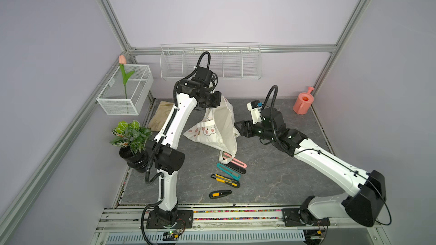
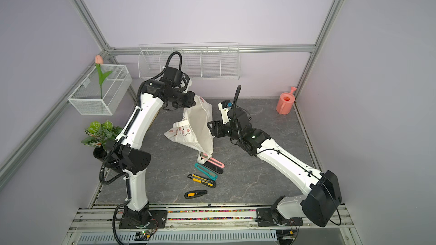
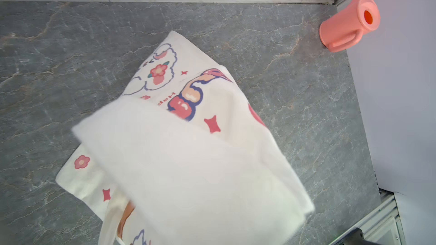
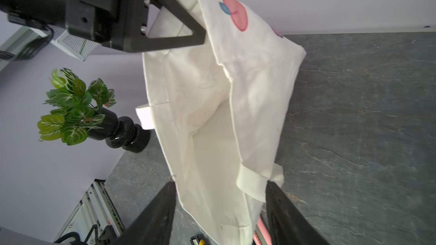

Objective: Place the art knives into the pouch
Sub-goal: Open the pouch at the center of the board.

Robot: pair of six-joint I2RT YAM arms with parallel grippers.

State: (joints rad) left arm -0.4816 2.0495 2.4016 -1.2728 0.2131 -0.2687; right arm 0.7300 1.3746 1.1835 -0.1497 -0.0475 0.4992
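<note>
In both top views the left gripper (image 1: 215, 101) (image 2: 192, 101) is closing tightly on the top rim of the pouch (image 1: 220, 123) (image 2: 200, 126) and is holding it up above the table (image 1: 271, 180). I think it does this so that the cloth is hanging and the mouth is opening toward the right. The right gripper (image 1: 238, 129) (image 2: 212, 128) is standing at the right edge of this mouth with its jaws apart, probably to spread the opening. The five art knives (image 1: 227, 175) are lying in a row on the table, nearer than the pouch. None is being carried. The pink art knife (image 1: 236, 161) is lying partly under a strap (image 1: 224, 159) that is hanging down. In the left wrist view the printed outside of the pouch (image 3: 200, 161) is filling the picture, with the watering can (image 3: 349, 24) far away in the corner. The gripper itself is not showing here. In the right wrist view a finger of the left gripper (image 4: 200, 36) is pinching the rim. The pouch (image 4: 207, 104) is gaping and its inside is looking empty, as far as I can see. The right gripper (image 4: 220, 185) is wide open with the lower edge of the mouth between its fingers (image 4: 162, 210), and it is not clamping it. The potted plant (image 4: 77, 109) is standing behind.
</note>
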